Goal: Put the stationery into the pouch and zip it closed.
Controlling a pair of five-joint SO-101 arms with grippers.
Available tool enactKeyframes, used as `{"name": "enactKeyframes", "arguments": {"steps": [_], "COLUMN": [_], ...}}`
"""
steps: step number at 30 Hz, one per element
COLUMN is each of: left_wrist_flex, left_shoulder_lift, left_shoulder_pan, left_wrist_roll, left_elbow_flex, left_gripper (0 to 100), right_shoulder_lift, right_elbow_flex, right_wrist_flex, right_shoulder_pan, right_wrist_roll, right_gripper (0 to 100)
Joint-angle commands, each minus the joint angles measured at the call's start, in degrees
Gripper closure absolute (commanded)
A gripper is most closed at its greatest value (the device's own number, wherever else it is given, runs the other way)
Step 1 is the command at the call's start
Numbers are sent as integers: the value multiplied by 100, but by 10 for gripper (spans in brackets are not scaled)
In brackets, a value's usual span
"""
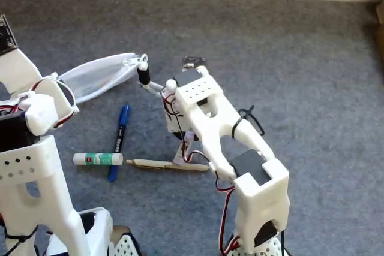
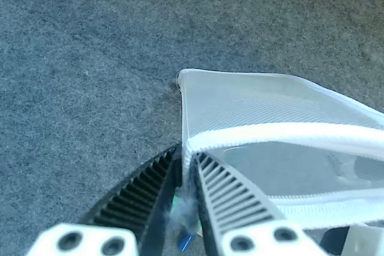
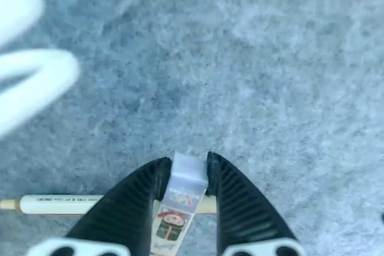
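One white mesh pouch is held up above the grey carpet, and the left gripper is pinched tight on the pouch's corner edge. Beside it, loose on the floor, I count three long pieces: one blue pen, one glue stick touching that pen's lower end, and one beige pen just beyond the glue stick. The right gripper is down over the beige pen, its fingers clamped on one small printed strip – what it is, I can't tell. One black-tipped piece sits at the pouch's far end.
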Motion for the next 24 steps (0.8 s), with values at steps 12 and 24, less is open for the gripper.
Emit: {"name": "enactKeyframes", "arguments": {"steps": [12, 24], "left_wrist_flex": [26, 26], "left_shoulder_lift": [-40, -40], "left_shoulder_pan": [-66, -66], "left_wrist_roll": [9, 9], "left_elbow_flex": [-119, -119], "left_gripper": [993, 993], "right_shoulder_lift": [-1745, -2615], "right_elbow_flex": [-66, -48], "right_wrist_flex": [57, 189], "right_shoulder_pan": [84, 75], "right_wrist_roll": [114, 123], "right_gripper": [993, 993]}}
